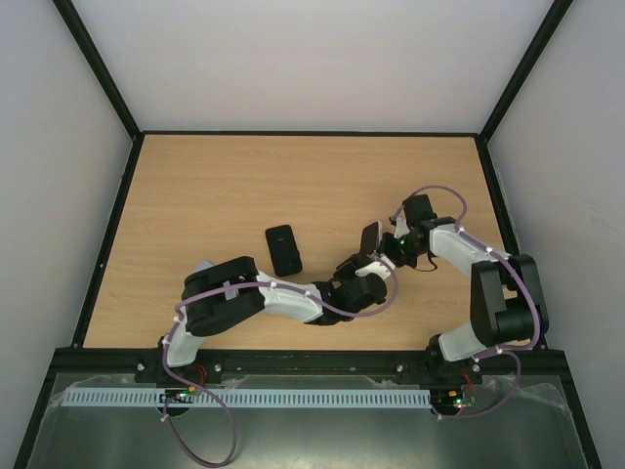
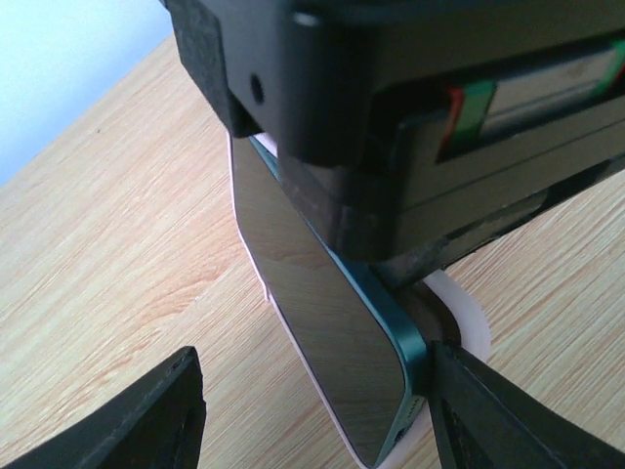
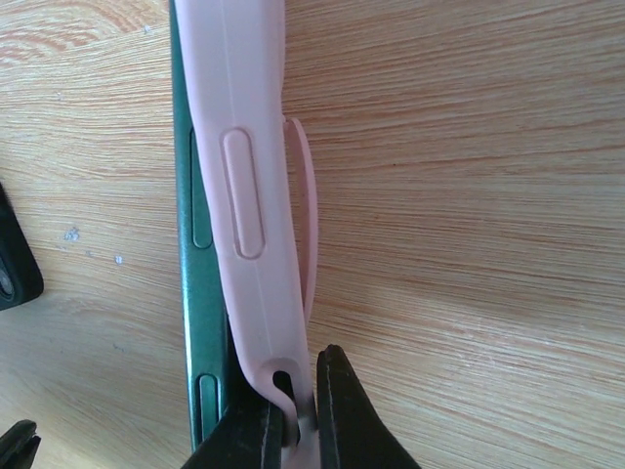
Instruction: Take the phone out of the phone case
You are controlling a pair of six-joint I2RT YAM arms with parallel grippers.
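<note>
The phone [image 1: 371, 237] sits right of the middle of the wooden table [image 1: 195, 195], at about four o'clock from its centre, between my two arms. Seen from above, a black slab [image 1: 283, 249] lies flat on the wood near the phone, at its nine o'clock, apart from it.

The phone [image 2: 322, 332] is slim, with a dark glossy screen and a deep green metal frame; it stands tilted on edge. Through my left wrist camera its long axis runs from eleven o'clock down to five o'clock, screen facing left. Through my right wrist camera the phone's [image 3: 200, 293] green side, with its buttons, runs straight from twelve to six.

The pink case [image 3: 249, 147] is soft and pale, with a raised button cover. It lies alongside that green side at its three o'clock, its rim peeled off the frame. From the left wrist only a pale rim of the case [image 2: 459, 313] shows along the phone's left edge and right of its lower end.

My right pincer [image 3: 298, 391] is clamped together on the case's lower edge, at six o'clock. My left pincer [image 2: 312, 430] stands apart, one finger either side of the phone, the left finger clear of the screen.
</note>
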